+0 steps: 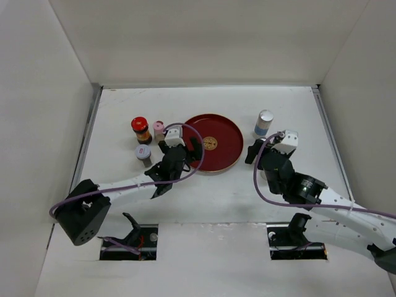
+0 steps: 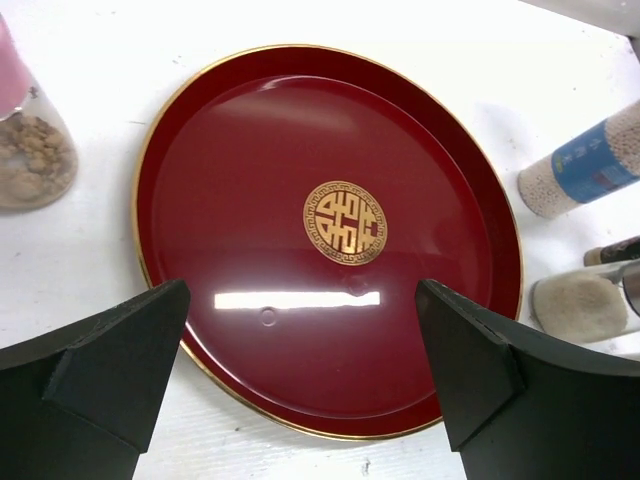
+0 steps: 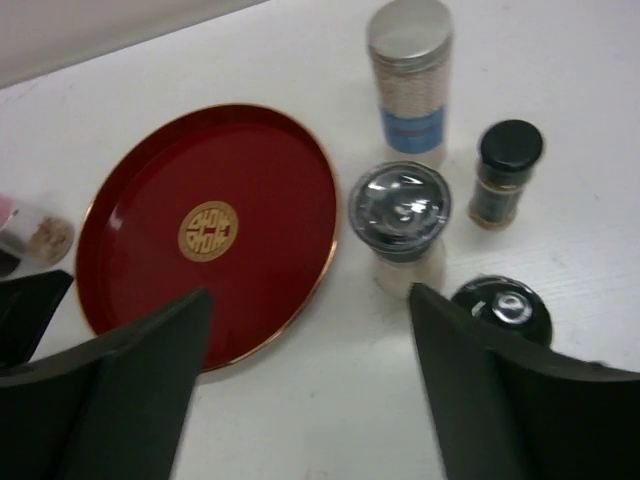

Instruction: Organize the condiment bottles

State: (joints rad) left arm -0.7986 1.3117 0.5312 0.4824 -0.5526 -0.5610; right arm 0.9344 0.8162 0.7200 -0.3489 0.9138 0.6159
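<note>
1. Left end effector (image 2: 302, 305) and right end effector (image 3: 310, 300) gape wide, empty.
2. We see condiment bottles (image 1: 141, 129) standing left and right of the red tray (image 1: 226, 133).
3. We judge them light, rigid, slippery; grip mid-body.

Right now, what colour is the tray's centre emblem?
Gold emblem on red tray; clearest in left wrist view.

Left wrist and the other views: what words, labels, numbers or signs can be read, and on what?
Centre of the red tray: a gold emblem, an ornamental sign like a stylised character; no readable word.
Blue band of the tall white bottle: print too blurred to read.
Label of the red-lidded jar: too small to read.
Nothing else legible.
</note>
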